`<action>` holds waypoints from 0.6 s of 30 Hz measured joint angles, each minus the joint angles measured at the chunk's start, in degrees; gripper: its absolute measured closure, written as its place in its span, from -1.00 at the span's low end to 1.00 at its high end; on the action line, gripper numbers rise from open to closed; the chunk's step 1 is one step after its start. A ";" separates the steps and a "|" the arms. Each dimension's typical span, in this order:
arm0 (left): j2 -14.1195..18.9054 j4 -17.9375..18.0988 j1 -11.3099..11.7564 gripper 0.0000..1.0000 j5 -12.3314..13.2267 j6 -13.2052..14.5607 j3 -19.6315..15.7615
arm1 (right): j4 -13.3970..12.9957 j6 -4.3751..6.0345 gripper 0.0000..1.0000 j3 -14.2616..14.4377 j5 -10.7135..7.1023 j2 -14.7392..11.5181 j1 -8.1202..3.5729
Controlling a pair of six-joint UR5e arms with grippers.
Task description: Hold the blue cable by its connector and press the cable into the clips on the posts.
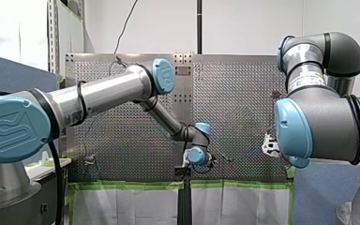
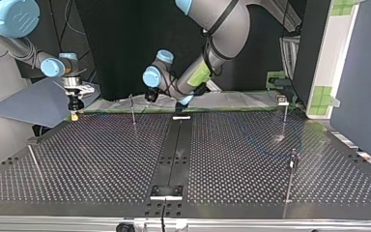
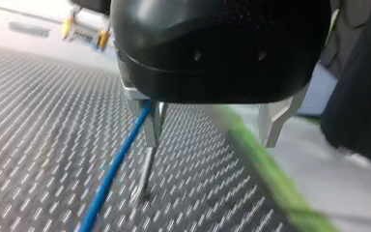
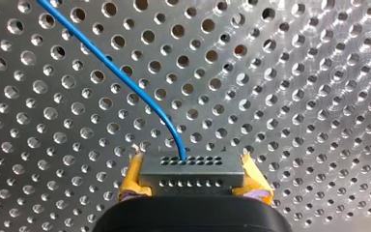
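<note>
- The blue cable [image 4: 125,78] is seen leaving the grey connector [image 4: 192,169] in a tight curve, then running off low over the perforated table [image 4: 294,96]. The connector is clamped between the yellow pads [image 4: 134,178] of my right gripper [image 4: 193,180].
- In the top view that right gripper [image 2: 74,108] is found at ten o'clock, right at the table's far rim.
- Further along, the cable is carried past one metal finger [image 3: 150,123] of my left gripper [image 3: 210,140]. Its fingers are spread wide with nothing pinched, and a thin post [image 3: 144,179] is stood just under that finger.
- First risk: the cable is only brushed, not trapped. It could be slid off the finger and past the post's clip if it is pushed at an angle. The clip itself cannot be made out.
- Second risk: the bend at the connector is sharp, so the wire could be kinked or dragged out by a hard pull from the right arm.
- Third risk: the slim post could be knocked or bent by the finger above it.
- Edges: green tape [image 3: 270,188] and the table's rim are found close beside the left gripper, so little room is left there.
- Open room: from the table's centre toward six o'clock in the top view, bare plate is offered. It is broken only by a dark block at six o'clock, one post [image 2: 285,116] at four o'clock and another post [image 2: 35,164] at nine o'clock.
</note>
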 joint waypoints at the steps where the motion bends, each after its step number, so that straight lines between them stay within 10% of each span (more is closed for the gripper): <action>1: 0.02 -0.53 -0.62 -1.00 0.02 0.02 0.00 | 0.02 0.00 1.00 0.00 0.00 0.00 0.02; 18: 1.63 -1.12 -4.71 -1.00 -0.10 -2.39 -0.14 | 0.27 -0.18 1.00 0.00 0.01 0.17 0.28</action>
